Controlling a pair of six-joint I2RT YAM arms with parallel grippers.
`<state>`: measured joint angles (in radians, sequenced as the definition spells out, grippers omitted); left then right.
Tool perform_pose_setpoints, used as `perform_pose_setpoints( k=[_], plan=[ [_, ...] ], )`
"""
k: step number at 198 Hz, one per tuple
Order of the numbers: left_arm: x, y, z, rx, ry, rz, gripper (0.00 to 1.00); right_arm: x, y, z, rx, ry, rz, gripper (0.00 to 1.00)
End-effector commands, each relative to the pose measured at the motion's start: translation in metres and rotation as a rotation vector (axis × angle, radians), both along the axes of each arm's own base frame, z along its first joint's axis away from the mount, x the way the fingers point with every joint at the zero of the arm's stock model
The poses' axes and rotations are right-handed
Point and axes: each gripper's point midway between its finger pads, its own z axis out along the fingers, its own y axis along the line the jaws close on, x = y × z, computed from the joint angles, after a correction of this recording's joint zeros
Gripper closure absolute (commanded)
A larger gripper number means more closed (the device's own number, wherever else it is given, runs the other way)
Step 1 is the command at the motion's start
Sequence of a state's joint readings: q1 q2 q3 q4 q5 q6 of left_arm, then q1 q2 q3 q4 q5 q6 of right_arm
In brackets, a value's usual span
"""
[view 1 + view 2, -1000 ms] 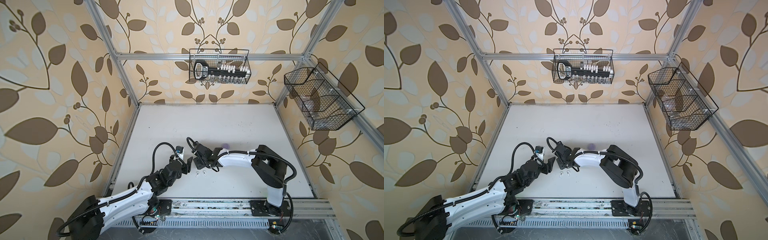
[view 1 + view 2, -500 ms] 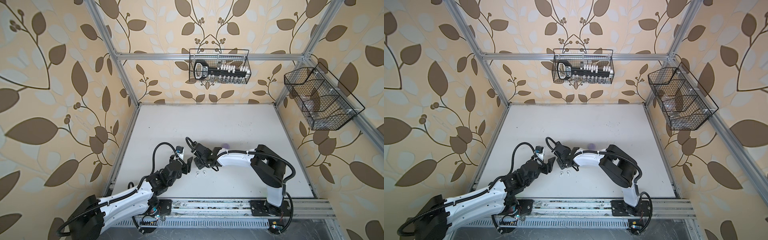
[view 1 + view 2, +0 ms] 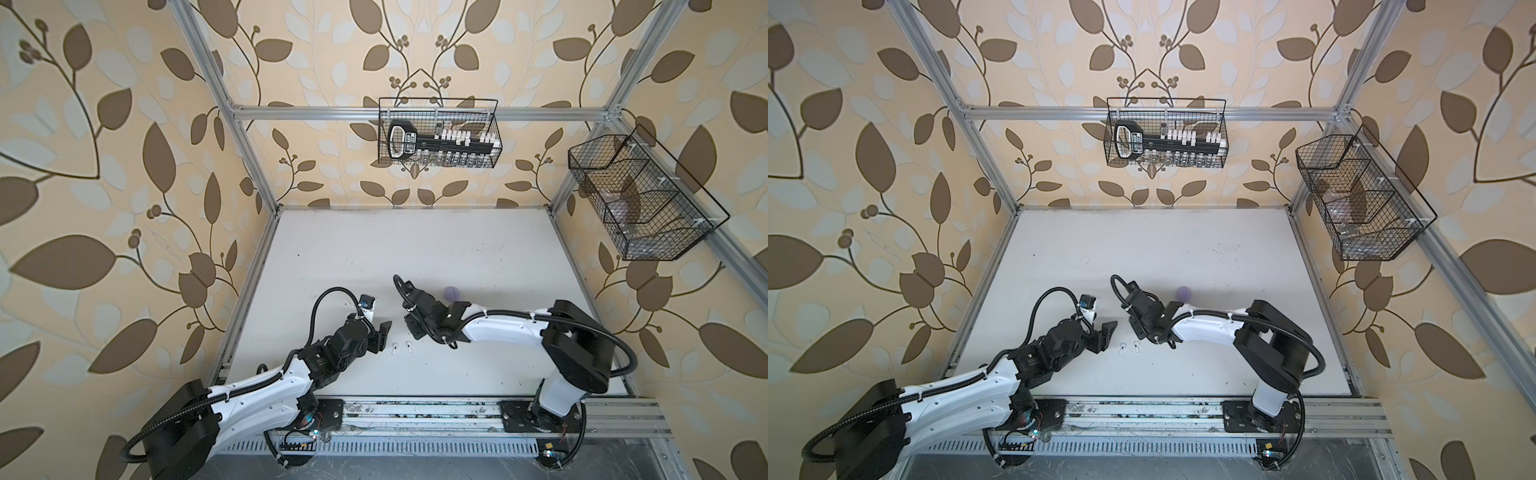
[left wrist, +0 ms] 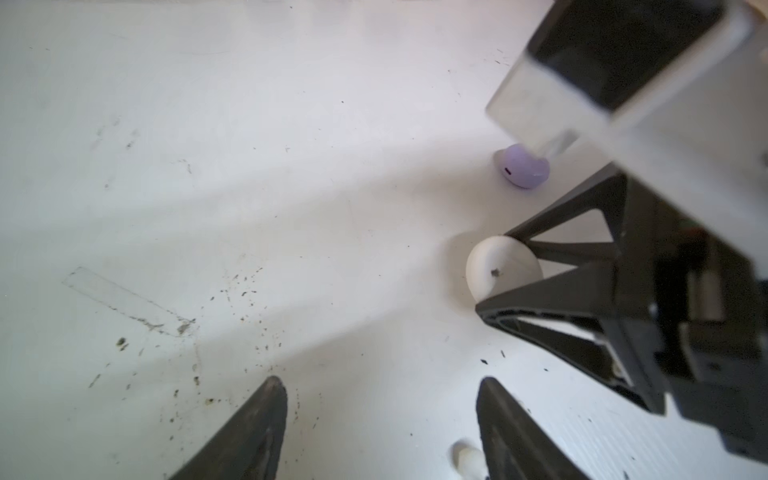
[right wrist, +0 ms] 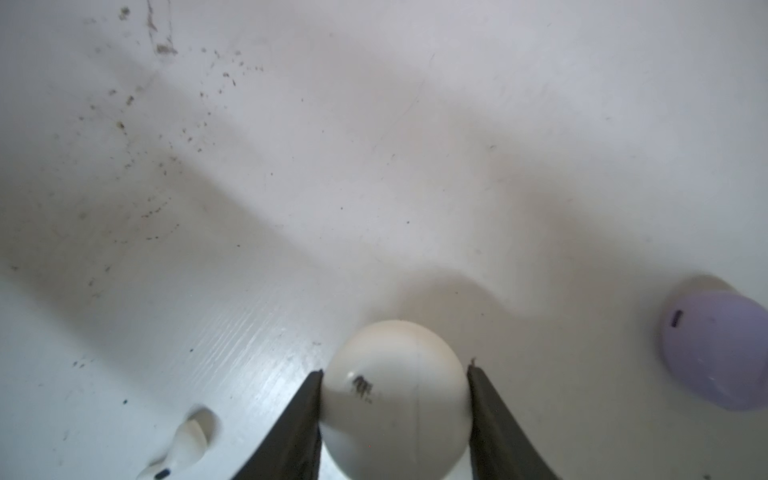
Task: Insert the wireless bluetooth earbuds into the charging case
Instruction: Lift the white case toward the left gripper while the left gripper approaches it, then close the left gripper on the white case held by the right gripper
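Right hand [image 5: 395, 369] clamps the white case [image 5: 395, 407]; left hand [image 4: 381, 382] stands released, empty; white earbuds [image 3: 409, 345] lie on the counter [image 3: 415, 249] at its 5 o'clock; we expect the smooth round case may slip out.

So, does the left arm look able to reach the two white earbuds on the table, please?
Probably yes: the left gripper is open and empty, the white earbuds lie bare just beside it, and the right gripper, holding the white case, sits near but not over them.

A lab robot cell (leaf-papered walls [image 3: 104, 187]) inside an aluminium frame [image 3: 311, 110].
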<state>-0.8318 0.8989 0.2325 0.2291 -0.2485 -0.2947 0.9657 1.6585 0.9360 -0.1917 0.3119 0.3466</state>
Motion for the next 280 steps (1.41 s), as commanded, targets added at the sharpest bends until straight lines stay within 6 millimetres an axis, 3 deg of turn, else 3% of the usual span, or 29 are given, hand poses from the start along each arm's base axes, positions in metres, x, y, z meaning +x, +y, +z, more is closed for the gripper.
perform_pose_setpoints(
  k=[1, 45, 85, 134, 177, 280],
  plan=[
    [0.0, -0.029, 0.038, -0.159, -0.024, -0.084, 0.27, 0.001, -0.017, 0.024, 0.03, -0.115, -0.011, 0.77],
    [-0.02, -0.066, 0.068, -0.32, -0.033, -0.294, 0.33, -0.029, -0.054, 0.049, 0.058, -0.239, -0.008, 0.77],
    [-0.04, -0.098, 0.069, -0.389, 0.026, -0.492, 0.37, -0.057, -0.076, 0.064, 0.127, -0.304, 0.001, 0.76],
    [-0.057, -0.13, 0.086, -0.503, 0.078, -0.685, 0.5, -0.079, -0.078, 0.073, 0.175, -0.304, 0.059, 0.76],
    [-0.06, -0.141, 0.105, -0.537, 0.071, -0.754, 0.52, -0.091, -0.081, 0.077, 0.201, -0.316, 0.072, 0.76],
    [-0.06, -0.15, 0.095, -0.516, 0.156, -0.771, 0.52, -0.099, -0.067, 0.091, 0.192, -0.344, 0.135, 0.77]
  ],
)
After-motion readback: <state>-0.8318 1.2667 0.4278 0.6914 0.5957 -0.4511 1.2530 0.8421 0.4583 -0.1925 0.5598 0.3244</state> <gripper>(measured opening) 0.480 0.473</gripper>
